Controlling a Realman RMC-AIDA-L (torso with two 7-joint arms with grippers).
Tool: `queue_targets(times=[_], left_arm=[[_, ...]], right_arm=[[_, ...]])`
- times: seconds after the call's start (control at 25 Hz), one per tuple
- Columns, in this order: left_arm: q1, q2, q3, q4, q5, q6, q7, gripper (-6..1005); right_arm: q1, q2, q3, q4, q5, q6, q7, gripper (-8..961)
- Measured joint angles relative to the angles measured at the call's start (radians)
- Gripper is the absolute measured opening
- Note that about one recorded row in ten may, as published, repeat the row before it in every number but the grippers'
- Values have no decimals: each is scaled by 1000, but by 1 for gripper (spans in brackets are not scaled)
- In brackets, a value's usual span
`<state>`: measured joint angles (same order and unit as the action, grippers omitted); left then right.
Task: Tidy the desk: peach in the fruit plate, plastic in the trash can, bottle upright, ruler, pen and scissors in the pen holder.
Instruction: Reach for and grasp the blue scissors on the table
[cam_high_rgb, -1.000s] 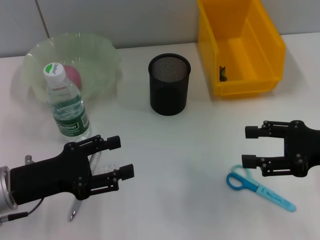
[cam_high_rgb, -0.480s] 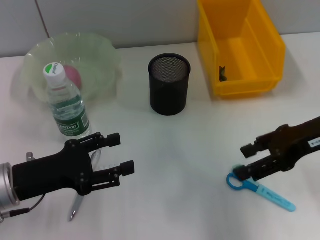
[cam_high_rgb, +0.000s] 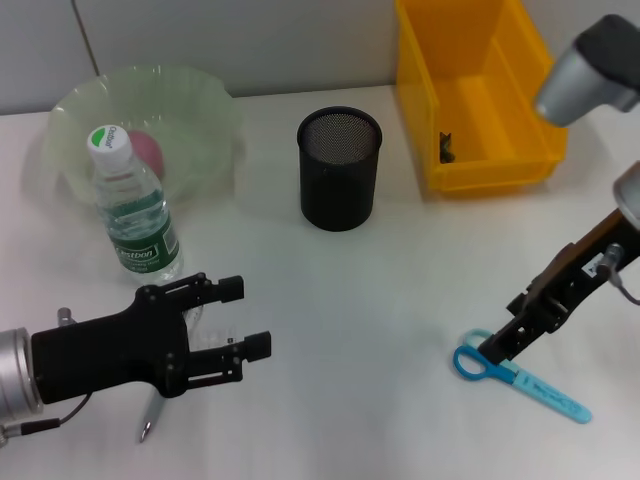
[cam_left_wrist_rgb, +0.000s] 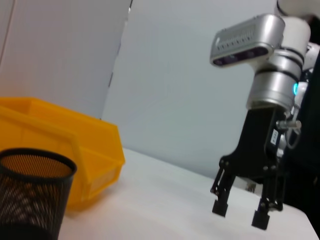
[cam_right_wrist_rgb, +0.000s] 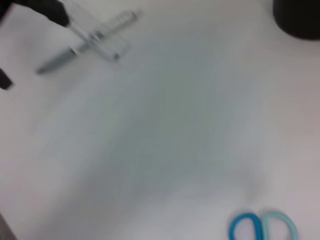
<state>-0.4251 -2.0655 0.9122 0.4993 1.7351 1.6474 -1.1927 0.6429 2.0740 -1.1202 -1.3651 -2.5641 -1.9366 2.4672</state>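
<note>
The blue scissors (cam_high_rgb: 520, 378) lie flat at the front right, their handles also in the right wrist view (cam_right_wrist_rgb: 262, 227). My right gripper (cam_high_rgb: 497, 350) points down just above the handles, open (cam_left_wrist_rgb: 240, 214). My left gripper (cam_high_rgb: 245, 318) hovers open at the front left over the clear ruler (cam_right_wrist_rgb: 100, 37) and the pen (cam_high_rgb: 150, 415). The bottle (cam_high_rgb: 130, 205) stands upright. A pink peach (cam_high_rgb: 145, 150) sits in the green fruit plate (cam_high_rgb: 215, 110). The black mesh pen holder (cam_high_rgb: 339, 168) looks empty. A small dark scrap (cam_high_rgb: 445, 147) lies in the yellow trash can (cam_high_rgb: 540, 100).
The wall runs close behind the plate, the holder and the bin. Bare white desk lies between the two grippers and in front of the pen holder.
My right gripper has swung from level to pointing down and has dropped towards the scissors' handles. The left gripper has barely shifted.
</note>
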Motion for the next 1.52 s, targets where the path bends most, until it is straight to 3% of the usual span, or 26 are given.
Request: queue_targets(times=[0.36,0.72,1.12,1.52], left_arm=[[3,5,1,46,78,-7,-29,802],[7,6,-2,68,106,-2,-39,800],[8,18,-8,71,113,-3,-39,799],[8,27,-7,71,113,0,-39,797]], right_arm=[[52,4,-208,11,-128,-3,154,727],[49,9,-298,50,-171,28,204,720],[9,10,-428,94,-173,186,199,711],[-19,14,-467,96,-165,248,199,703]])
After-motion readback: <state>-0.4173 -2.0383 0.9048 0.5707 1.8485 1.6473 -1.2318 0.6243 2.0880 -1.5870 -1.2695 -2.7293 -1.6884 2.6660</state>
